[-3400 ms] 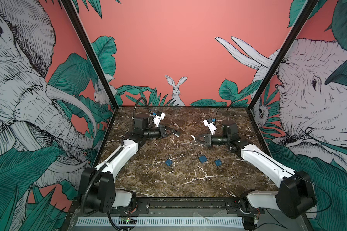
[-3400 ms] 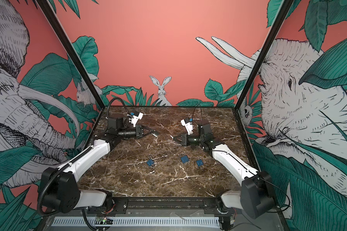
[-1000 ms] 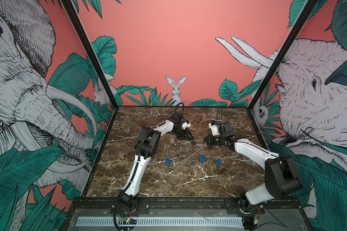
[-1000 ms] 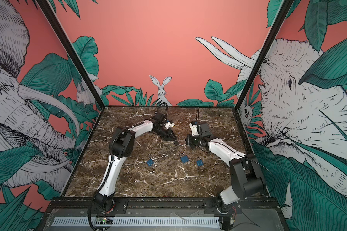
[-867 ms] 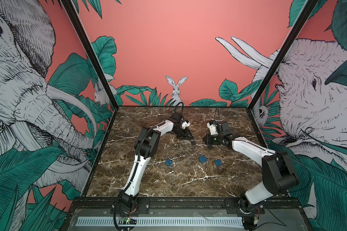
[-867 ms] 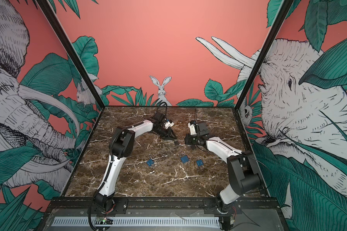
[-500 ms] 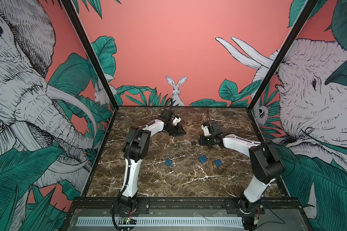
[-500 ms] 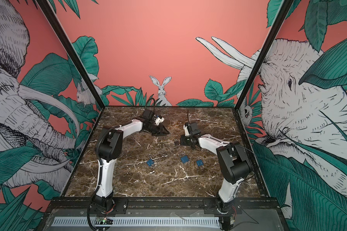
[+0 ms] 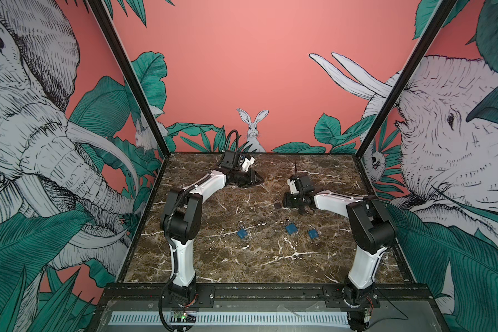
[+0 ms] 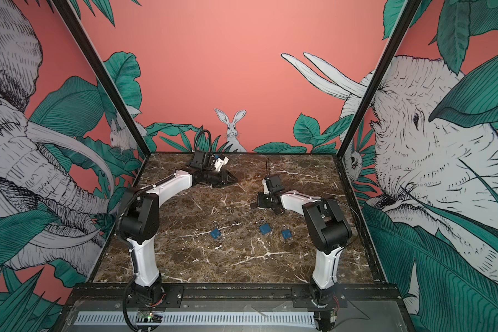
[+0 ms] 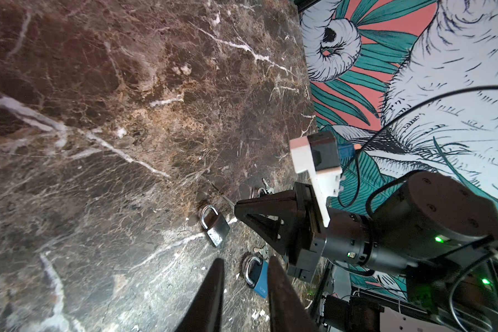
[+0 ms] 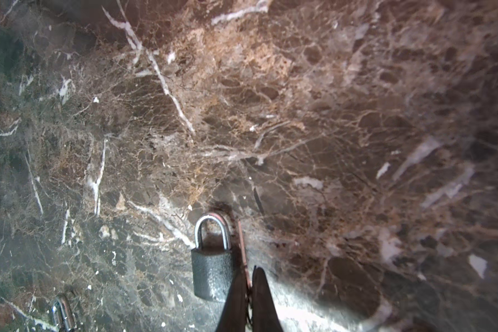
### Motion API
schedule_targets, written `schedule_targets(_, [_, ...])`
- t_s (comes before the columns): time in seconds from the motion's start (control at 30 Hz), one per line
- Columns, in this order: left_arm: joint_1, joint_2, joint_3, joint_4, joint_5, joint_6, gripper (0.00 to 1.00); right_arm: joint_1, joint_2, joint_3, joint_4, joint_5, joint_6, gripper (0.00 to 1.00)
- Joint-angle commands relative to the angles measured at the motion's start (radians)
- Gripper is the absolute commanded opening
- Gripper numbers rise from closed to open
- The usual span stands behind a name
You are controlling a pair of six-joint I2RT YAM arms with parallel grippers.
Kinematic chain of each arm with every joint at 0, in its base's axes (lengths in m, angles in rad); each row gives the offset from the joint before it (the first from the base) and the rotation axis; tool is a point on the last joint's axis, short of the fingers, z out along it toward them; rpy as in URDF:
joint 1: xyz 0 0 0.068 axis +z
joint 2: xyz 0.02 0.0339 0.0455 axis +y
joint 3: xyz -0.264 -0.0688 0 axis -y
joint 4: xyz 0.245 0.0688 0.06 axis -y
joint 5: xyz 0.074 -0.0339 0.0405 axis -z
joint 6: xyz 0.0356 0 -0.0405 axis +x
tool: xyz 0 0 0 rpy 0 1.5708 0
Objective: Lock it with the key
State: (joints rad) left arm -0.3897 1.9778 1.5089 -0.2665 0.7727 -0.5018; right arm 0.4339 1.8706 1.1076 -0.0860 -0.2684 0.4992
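Near the middle of the marble table (image 9: 242, 267), my right gripper (image 12: 250, 273) has slid in toward the grey padlock (image 12: 212, 273) over the last second. Its 2 fingers are pressed together on the key (image 12: 242, 244), and the thin blade sticks out in front. The padlock lies flat on the table. The blade now runs along the padlock's side, just beside it, and reaches as far as the loop. It is not in the keyhole. I cannot see the keyhole from here.

My left gripper (image 9: 260, 180) has pulled back toward the far side of the table. A second ago it was close to the padlock. Its fingers stand a little apart and hold nothing.

So nothing holds the padlock now. I think I must line up the key again, because the tip has gone past the body. If I push, the loose padlock may just slide. 3 blue padlocks (image 9: 291, 228) lie nearer the front, and I leave them alone.
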Motion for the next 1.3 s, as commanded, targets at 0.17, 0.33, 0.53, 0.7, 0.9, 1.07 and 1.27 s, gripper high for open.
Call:
schedule_targets(0.17, [0.003, -0.034, -0.013, 0.03, 0.031, -0.023, 0.28, 0.007, 0.039, 0.028, 0.009, -0.015, 0.008, 0.09])
schedule_targets(0.33, [0.002, -0.033, -0.01, 0.038, 0.036, -0.03, 0.27, 0.009, 0.025, 0.025, 0.006, -0.011, 0.007, 0.15])
schedule_targets(0.53, [0.004, -0.037, -0.014, 0.041, 0.039, -0.034, 0.27, 0.012, -0.034, 0.003, -0.001, 0.009, 0.001, 0.21])
schedule_targets(0.7, [0.006, -0.066, -0.036, 0.042, 0.032, -0.032, 0.27, 0.018, -0.1, -0.013, -0.041, 0.045, -0.025, 0.22])
schedule_targets(0.9, [0.016, -0.157, -0.116, 0.043, -0.014, -0.03, 0.26, 0.059, -0.208, -0.052, -0.111, 0.118, -0.077, 0.22])
schedule_targets(1.07, [0.043, -0.299, -0.256, 0.041, -0.125, -0.023, 0.26, 0.14, -0.277, -0.051, -0.234, 0.201, -0.139, 0.22])
schedule_targets(1.27, [0.116, -0.478, -0.442, 0.04, -0.206, -0.042, 0.26, 0.243, -0.387, -0.063, -0.308, 0.28, -0.178, 0.22])
